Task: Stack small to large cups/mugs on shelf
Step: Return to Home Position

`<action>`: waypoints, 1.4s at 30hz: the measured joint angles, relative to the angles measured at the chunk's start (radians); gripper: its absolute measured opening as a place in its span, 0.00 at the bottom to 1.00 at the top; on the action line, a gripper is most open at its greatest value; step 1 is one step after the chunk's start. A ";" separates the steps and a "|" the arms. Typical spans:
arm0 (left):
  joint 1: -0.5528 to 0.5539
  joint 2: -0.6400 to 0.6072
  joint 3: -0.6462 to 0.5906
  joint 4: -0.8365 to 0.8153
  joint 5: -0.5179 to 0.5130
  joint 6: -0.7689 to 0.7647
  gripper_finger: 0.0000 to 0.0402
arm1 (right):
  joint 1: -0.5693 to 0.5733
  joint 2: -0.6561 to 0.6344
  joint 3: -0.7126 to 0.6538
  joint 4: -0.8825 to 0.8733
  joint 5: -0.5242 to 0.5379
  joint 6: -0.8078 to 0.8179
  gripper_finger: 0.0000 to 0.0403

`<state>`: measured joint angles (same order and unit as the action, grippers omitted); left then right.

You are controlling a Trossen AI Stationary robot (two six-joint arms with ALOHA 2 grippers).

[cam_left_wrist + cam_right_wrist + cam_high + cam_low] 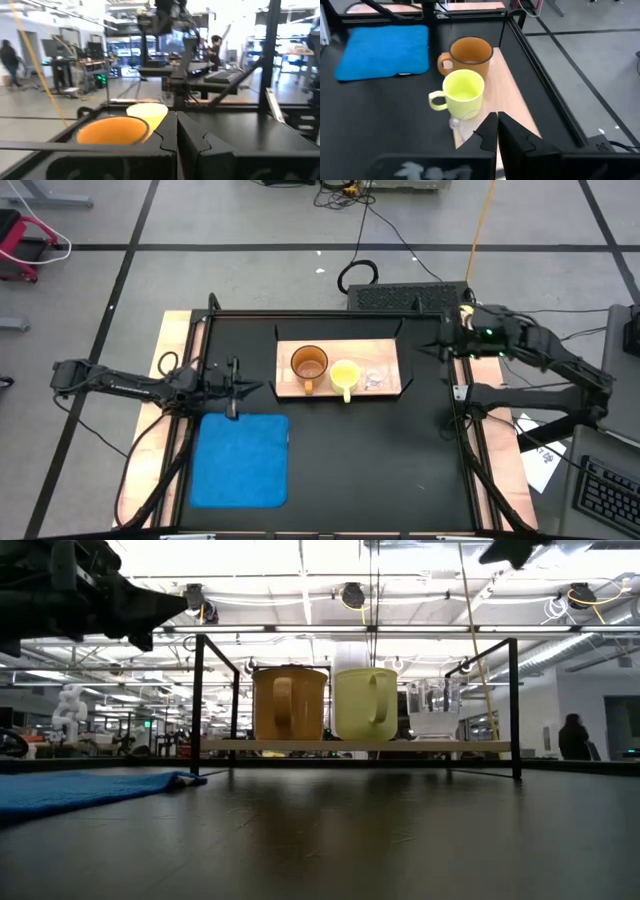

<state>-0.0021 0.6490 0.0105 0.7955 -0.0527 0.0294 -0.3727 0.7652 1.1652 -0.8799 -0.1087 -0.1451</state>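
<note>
All three vessels stand on the shelf [390, 363] in one row, ordered by size: orange-brown mug [309, 365] at one end, yellow mug [345, 375] in the middle, clear glass cup [377, 377] at the other end; low view confirms all three upright on the board, orange and yellow close together, the glass just beside the yellow one with a small gap; handles of both mugs point toward the near edge of the shelf (glass is faint from above, clearer in the low view). Left gripper [176, 125] hangs over the surface [380, 460] off the orange-mug end of the shelf, above the far edge of the blue mat [240, 460], apart from the mugs; its fingers are pressed together, nothing between them. Right gripper [496, 120] is raised beyond the glass end of the shelf, near the surface's right rail; fingers likewise closed, empty. Judgement: the placing part looks complete, nothing left on the mat or loose on the surface; what remains appears to be only bringing the right arm to its rest pose, the left arm seeming already in it.
</note>
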 joint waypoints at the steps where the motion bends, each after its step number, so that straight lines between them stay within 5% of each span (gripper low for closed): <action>1: 0.000 -0.007 0.000 -0.002 -0.017 0.002 0.00 | 0.003 -0.031 -0.020 0.000 0.000 0.006 0.00; 18: -0.001 -0.115 0.000 -0.135 -0.055 -0.009 0.00 | 0.041 -0.565 -0.481 0.089 -0.123 0.238 0.00; 36: -0.124 -0.135 0.000 -0.155 -0.125 0.013 0.00 | 0.041 -0.729 -0.486 0.098 -0.181 0.246 0.00; 42: -0.168 -0.170 0.000 -0.273 -0.124 -0.026 0.00 | 0.041 -0.744 -0.491 0.097 -0.191 0.246 0.00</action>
<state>-0.1706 0.4788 0.0105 0.5222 -0.1766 0.0036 -0.3317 0.0216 0.6739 -0.7828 -0.2992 0.1009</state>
